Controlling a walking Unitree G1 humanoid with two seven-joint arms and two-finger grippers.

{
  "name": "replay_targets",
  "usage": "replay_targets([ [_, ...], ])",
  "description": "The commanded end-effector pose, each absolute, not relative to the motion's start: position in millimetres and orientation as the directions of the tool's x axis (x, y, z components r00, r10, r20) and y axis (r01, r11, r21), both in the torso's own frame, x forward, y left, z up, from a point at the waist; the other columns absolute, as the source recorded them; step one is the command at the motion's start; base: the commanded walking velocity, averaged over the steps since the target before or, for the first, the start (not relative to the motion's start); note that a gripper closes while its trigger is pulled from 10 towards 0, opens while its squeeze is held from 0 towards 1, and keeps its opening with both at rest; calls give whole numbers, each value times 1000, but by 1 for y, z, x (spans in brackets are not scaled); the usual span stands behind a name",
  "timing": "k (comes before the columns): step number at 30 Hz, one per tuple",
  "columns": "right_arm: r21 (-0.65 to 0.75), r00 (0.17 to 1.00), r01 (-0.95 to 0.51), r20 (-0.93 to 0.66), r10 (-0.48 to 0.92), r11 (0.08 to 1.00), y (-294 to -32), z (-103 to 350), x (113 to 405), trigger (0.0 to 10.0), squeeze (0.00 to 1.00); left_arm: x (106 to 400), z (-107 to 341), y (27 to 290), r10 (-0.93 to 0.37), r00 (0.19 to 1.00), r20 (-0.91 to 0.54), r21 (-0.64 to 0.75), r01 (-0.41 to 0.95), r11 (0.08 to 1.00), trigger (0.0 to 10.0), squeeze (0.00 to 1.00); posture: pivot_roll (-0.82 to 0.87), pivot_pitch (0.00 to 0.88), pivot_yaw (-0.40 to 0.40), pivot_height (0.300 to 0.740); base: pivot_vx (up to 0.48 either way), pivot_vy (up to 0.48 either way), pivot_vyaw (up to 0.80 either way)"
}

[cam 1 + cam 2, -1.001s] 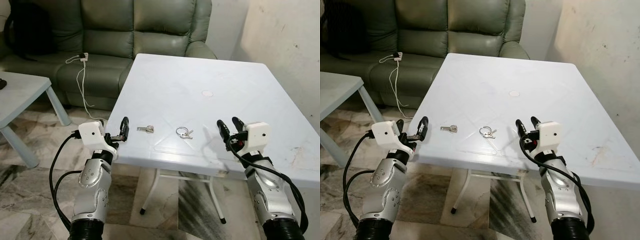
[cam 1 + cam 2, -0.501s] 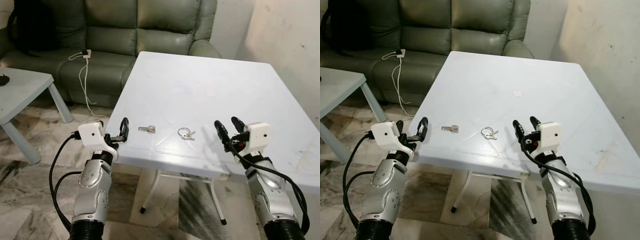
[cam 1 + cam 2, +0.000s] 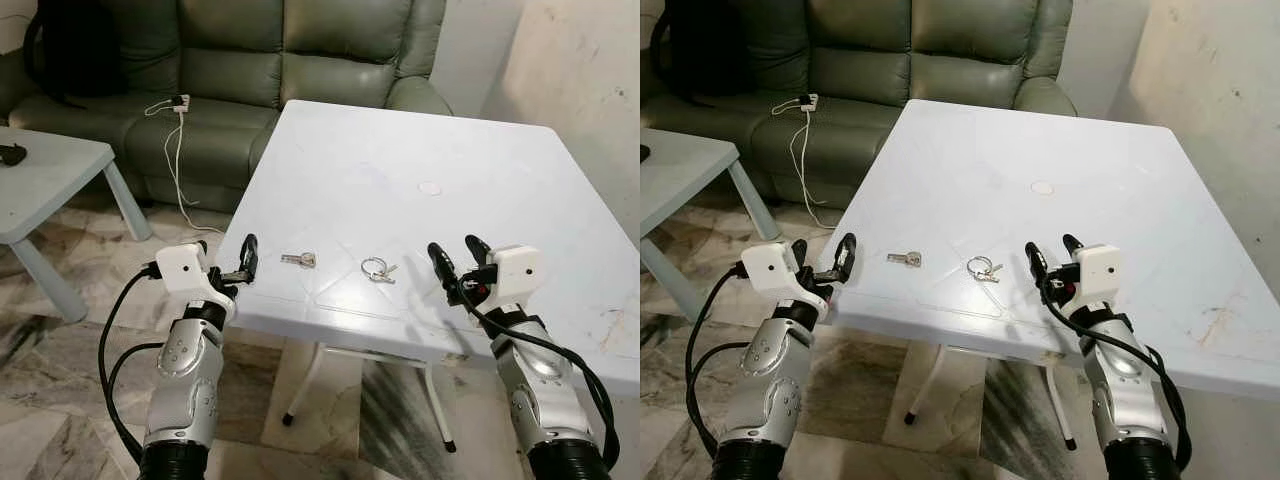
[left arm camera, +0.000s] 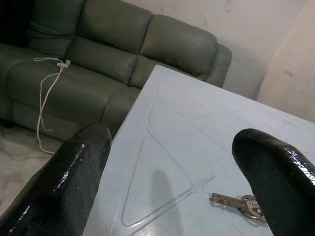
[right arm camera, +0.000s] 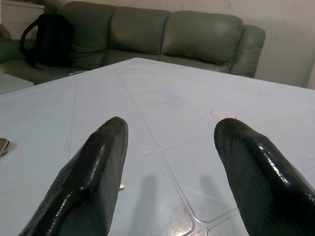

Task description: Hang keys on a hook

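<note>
Both of our tools hover spread at the near edge of the white desk [image 3: 400, 160], with the keys lying between them.

Our left tool [image 3: 240, 262] sits at the desk's near left corner, fingers apart and empty, just beside a single key [image 3: 297, 260]. A key ring [image 3: 376, 268] with small keys lies flat nearer the middle. Our right tool [image 3: 455, 262] hangs over the near edge, fingers wide, gripping nothing. Beyond the desk stands a green sofa [image 3: 250, 70] with a white cable [image 3: 172, 130] draped over its seat.
</note>
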State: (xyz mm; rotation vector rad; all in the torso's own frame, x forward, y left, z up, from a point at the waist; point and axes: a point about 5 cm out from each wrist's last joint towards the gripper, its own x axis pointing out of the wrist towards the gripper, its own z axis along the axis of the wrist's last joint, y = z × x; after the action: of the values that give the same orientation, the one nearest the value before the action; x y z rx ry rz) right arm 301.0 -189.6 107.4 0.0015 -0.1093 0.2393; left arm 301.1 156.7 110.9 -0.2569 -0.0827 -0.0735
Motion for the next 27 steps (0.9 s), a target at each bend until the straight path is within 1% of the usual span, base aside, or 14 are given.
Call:
replay_targets([
  [1, -26, 964, -236, 119, 237, 971, -193, 112, 301, 10000, 0, 300, 114, 154, -71, 992, 101, -243, 94, 965, 10000, 0, 36, 0, -93, 740, 0, 0, 0],
  [11, -27, 962, -245, 117, 246, 969, -192, 113, 302, 10000, 0, 298, 113, 151, -80, 992, 97, -241, 102, 965, 10000, 0, 39, 0, -96, 740, 0, 0, 0],
  [15, -32, 956, -266, 120, 268, 963, -188, 115, 304, 10000, 0, 296, 112, 144, -114, 989, 91, -218, 132, 967, 10000, 0, 39, 0, -96, 740, 0, 0, 0],
  [22, -56, 924, -363, 104, 367, 930, -175, 121, 314, 10000, 0, 285, 110, 126, -181, 980, 79, -218, 194, 956, 10000, 0, 41, 6, -96, 740, 0, 0, 0],
  [27, -53, 908, -405, 94, 408, 913, -169, 122, 318, 10000, 0, 281, 110, 122, -194, 978, 78, -218, 207, 954, 10000, 0, 47, 7, -98, 740, 0, 0, 0],
])
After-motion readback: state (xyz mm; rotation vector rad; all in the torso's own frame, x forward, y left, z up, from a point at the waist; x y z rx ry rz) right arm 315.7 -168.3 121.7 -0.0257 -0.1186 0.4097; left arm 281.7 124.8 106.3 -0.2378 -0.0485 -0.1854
